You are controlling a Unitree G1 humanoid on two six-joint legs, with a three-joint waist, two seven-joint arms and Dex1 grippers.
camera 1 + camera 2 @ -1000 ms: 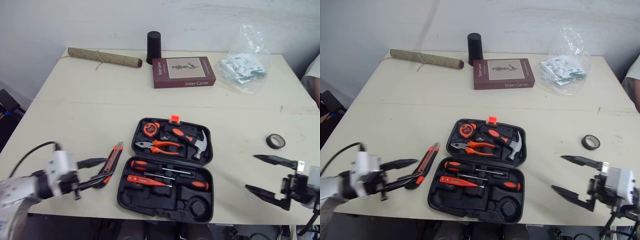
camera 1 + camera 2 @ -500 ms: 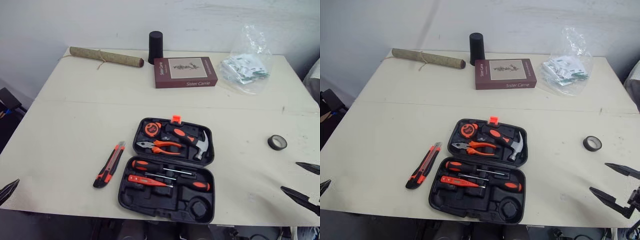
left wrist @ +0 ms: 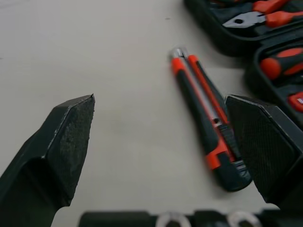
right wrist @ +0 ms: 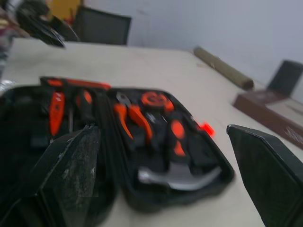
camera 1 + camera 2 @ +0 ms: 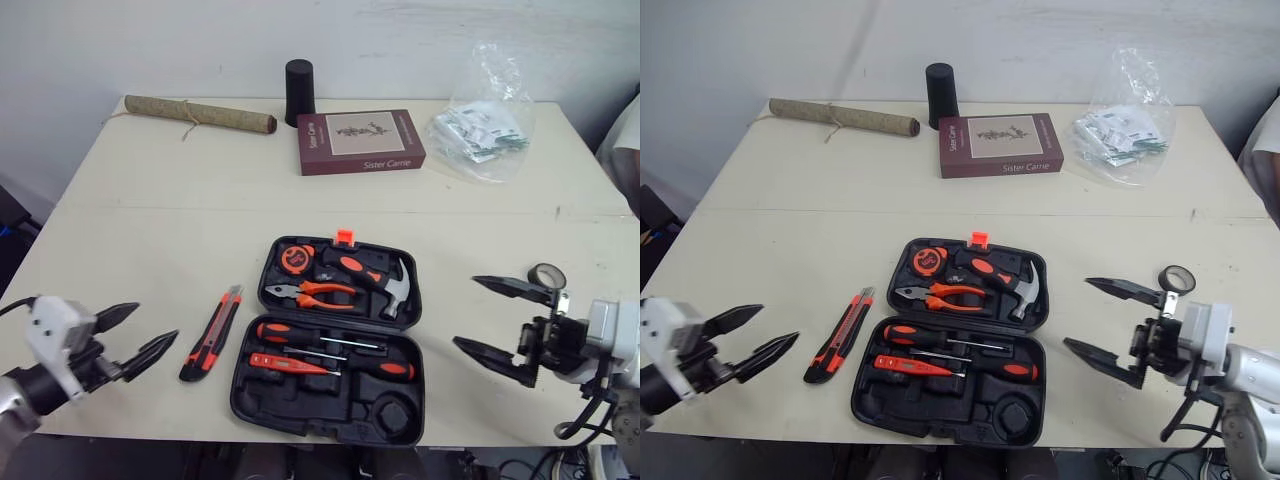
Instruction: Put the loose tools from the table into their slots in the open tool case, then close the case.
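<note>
The black tool case (image 5: 300, 396) lies open near the table's front edge. It holds a hammer (image 5: 388, 288), pliers (image 5: 312, 293), a tape measure (image 5: 298, 259) and screwdrivers (image 5: 325, 336). An orange-and-black utility knife (image 5: 212, 333) lies loose on the table just left of the case, also in the left wrist view (image 3: 208, 132). My left gripper (image 5: 157, 320) stands open a little left of the knife, holding nothing. A black tape roll (image 5: 546, 276) lies on the table right of the case. In front of the roll my right gripper (image 5: 465, 311) hangs open and empty, pointing at the case (image 4: 156, 142).
At the back of the table are a rolled mat (image 5: 200, 113), a black cylinder (image 5: 299, 93), a maroon book (image 5: 360, 141) and a clear plastic bag (image 5: 482, 120). Bare table lies between those and the case.
Both grippers, almost out of the picture half a second ago, are back over the table. The left is farther from the knife than a second ago, the right nearer the case.
</note>
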